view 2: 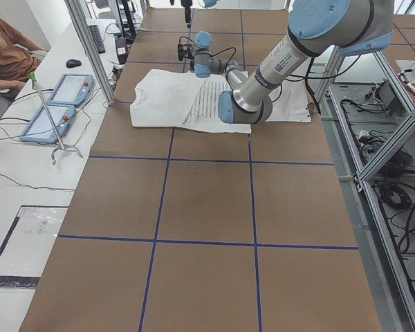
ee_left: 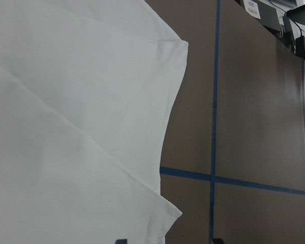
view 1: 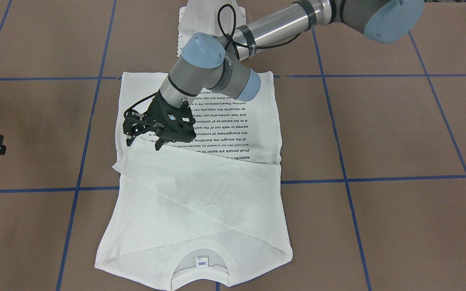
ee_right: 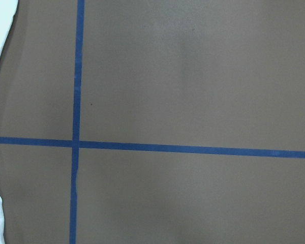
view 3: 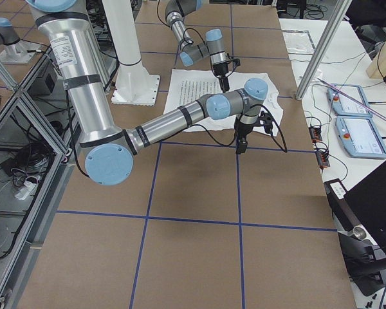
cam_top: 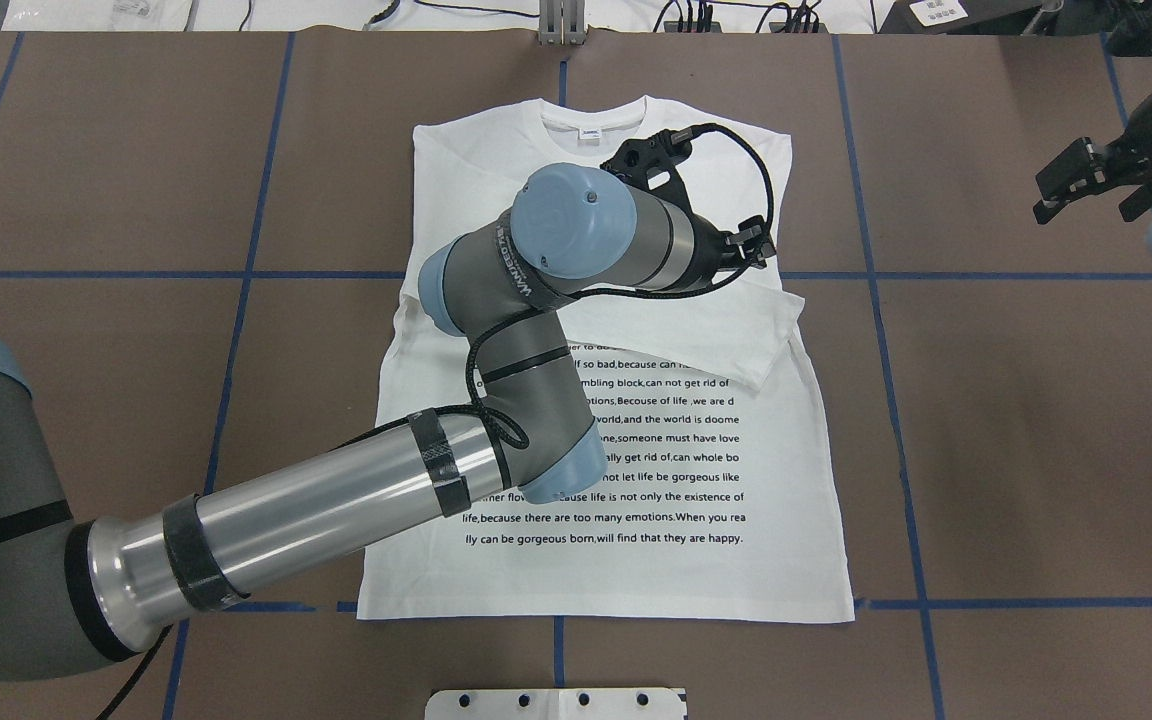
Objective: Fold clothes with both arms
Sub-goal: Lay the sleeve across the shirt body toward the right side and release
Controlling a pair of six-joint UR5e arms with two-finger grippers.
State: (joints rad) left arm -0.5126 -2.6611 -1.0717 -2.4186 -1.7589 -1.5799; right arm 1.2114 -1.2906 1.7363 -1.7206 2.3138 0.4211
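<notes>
White long-sleeved T-shirt [view 1: 200, 210] lies flat on the brown worktop [view 1: 399, 129], printed side up. Black text block [cam_top: 656, 450] fills the shirt's lower body. The ribbed collar [view 1: 200, 252] with its small blue-white label [view 1: 202, 262] is at the shirt's end away from the robot, and the white pedestal base [cam_top: 556, 703] stands just off the hem. One sleeve [view 1: 200, 178] is folded slantwise across the chest, covering the top lines of print, and its cuff pokes a little past the shirt's side edge on the robot's right. Left arm [cam_top: 316, 510] reaches diagonally over the shirt from the hem corner on the robot's left, hiding part of the text. Left gripper [view 1: 144, 141] points down over the shirt near that cuff, at the folded sleeve's edge on the hem side. Its jaws are spread with nothing between them; the tips are clear of the cloth. Its wrist camera shows layered white cloth, the shirt's side edge and bare worktop with blue tape lines [view 1: 378, 178]. Right gripper [cam_top: 1086, 200] hangs well apart from the shirt, off its side on the robot's right and level with the chest, over bare worktop. Its jaws look parted and empty. Its wrist view shows a tape crossing and a sliver of white cloth at the frame's edge.
</notes>
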